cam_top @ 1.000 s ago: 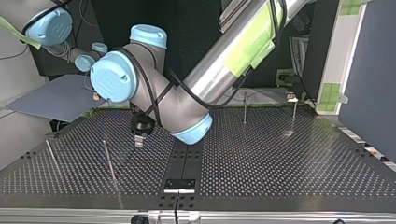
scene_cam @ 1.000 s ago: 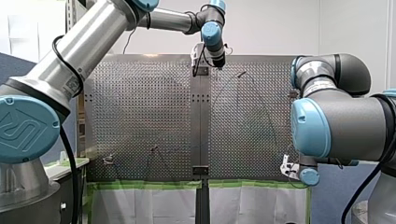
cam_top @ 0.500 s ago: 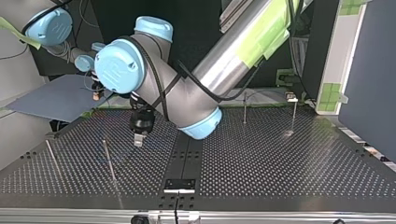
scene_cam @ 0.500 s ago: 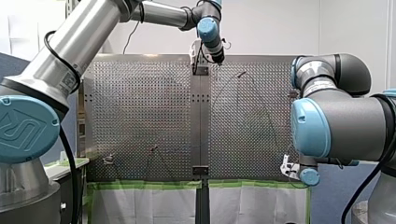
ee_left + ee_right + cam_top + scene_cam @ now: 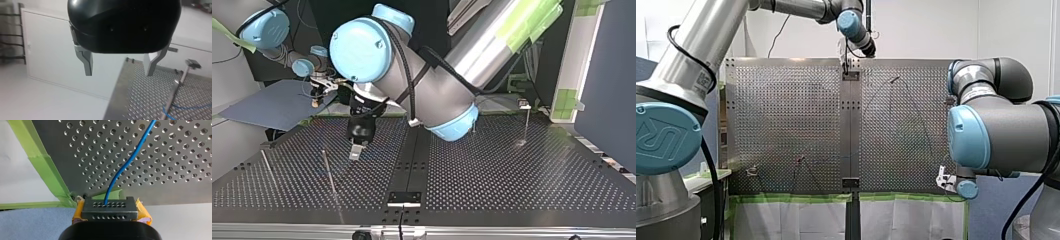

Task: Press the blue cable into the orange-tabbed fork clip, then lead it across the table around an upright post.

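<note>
Bit of movement in the last second: my left arm (image 5: 492, 45) has swung its wrist up higher and the left pincer (image 5: 355, 151) has tipped to a slant above the tabletop (image 5: 512, 175). My right arm (image 5: 264, 27) hasn't budged.

The blue cable (image 5: 125, 166) is pinched in the right pincer (image 5: 109, 206), which is closed tight on it between its yellow pads (image 5: 143, 213). From there the cable runs out ahead of that pincer over the perforated plate, bending off to one side as it goes. A strip of green tape (image 5: 42, 162) edges the tabletop just beside that pincer.

In the left wrist view, another stretch of the cable lies on the tabletop ahead of the left pincer and off past one finger. It sits right by the lower part of an upright post (image 5: 175, 93), though I can't tell if they touch. The left pincer is spread wide with its metal fingers (image 5: 86, 62) holding nothing, well apart from both cable and post.
</note>
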`<move>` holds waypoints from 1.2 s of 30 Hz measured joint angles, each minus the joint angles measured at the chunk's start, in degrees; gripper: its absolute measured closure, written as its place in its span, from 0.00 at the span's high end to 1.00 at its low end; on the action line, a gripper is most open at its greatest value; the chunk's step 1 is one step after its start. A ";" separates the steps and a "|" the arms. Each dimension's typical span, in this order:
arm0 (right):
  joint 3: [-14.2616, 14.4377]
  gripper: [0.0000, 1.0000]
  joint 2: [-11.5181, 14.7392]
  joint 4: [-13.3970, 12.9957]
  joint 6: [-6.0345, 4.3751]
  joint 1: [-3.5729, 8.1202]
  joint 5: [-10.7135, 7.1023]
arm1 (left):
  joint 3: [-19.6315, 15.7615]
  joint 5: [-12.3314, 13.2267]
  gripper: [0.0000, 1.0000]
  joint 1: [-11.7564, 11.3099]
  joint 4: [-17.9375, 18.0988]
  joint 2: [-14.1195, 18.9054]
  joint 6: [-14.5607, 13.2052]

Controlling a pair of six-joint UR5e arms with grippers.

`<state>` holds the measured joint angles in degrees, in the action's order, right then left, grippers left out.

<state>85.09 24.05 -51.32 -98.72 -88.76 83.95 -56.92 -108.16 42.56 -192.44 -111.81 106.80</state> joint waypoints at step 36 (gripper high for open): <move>0.02 0.00 0.00 0.06 0.00 -0.21 -0.06 | -18.37 2.85 1.00 -3.37 18.38 8.60 5.22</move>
<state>85.11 24.05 -51.26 -98.72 -88.97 83.89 -75.30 -105.31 39.19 -174.06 -103.21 112.02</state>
